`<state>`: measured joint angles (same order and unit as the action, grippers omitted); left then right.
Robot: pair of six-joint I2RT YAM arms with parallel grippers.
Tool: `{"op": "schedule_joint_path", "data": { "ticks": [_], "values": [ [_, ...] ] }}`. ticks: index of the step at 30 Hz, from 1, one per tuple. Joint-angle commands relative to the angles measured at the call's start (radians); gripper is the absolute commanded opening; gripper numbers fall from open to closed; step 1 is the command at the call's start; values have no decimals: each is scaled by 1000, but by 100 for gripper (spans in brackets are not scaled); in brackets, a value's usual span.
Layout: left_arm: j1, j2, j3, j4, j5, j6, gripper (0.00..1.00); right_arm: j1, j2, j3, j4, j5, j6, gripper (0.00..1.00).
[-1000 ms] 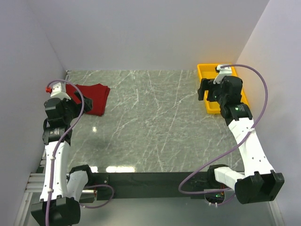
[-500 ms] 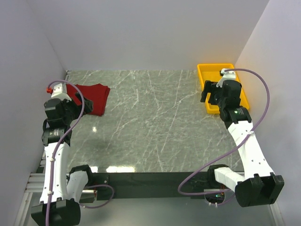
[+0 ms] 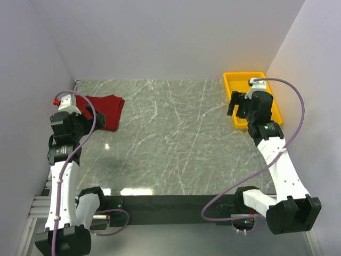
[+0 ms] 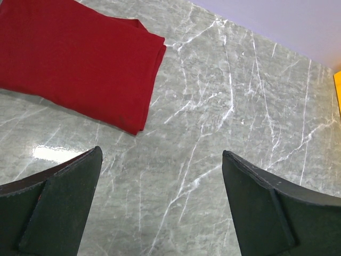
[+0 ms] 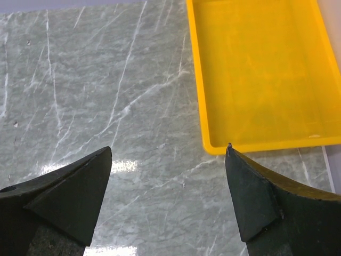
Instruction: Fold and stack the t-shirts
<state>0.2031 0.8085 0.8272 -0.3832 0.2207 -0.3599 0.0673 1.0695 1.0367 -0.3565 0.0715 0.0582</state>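
Observation:
A dark red t-shirt (image 3: 105,110) lies folded flat at the far left of the marble table; in the left wrist view the t-shirt (image 4: 74,58) fills the upper left. My left gripper (image 4: 162,154) hangs open over bare marble just short of the shirt, nothing between its fingers. In the top view the left gripper (image 3: 80,113) sits beside the shirt's near-left edge. My right gripper (image 5: 168,149) is open and empty above the table, by the near-left corner of the yellow tray (image 5: 200,96). From above, the right gripper (image 3: 238,104) is over that tray's left rim.
The yellow plastic tray (image 3: 229,85) stands at the far right against the wall and holds nothing. White walls close in the table on the left, back and right. Purple cables loop from both arms. Grey marble tabletop (image 3: 170,138) lies between the arms.
The right arm has swung slightly right and toward the front and settled; its jaws stand a touch wider. The left arm and the t-shirt have not moved.

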Motion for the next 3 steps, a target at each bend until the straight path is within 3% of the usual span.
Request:
{"op": "schedule_joint_path", "data": {
  "ticks": [1, 3],
  "values": [
    [-4, -8, 16, 30, 0, 19, 99, -8, -8, -12, 57, 21, -8, 93],
    [-4, -11, 15, 32, -3, 18, 99, -8, -9, -18, 65, 31, -14, 93]
  ]
}}
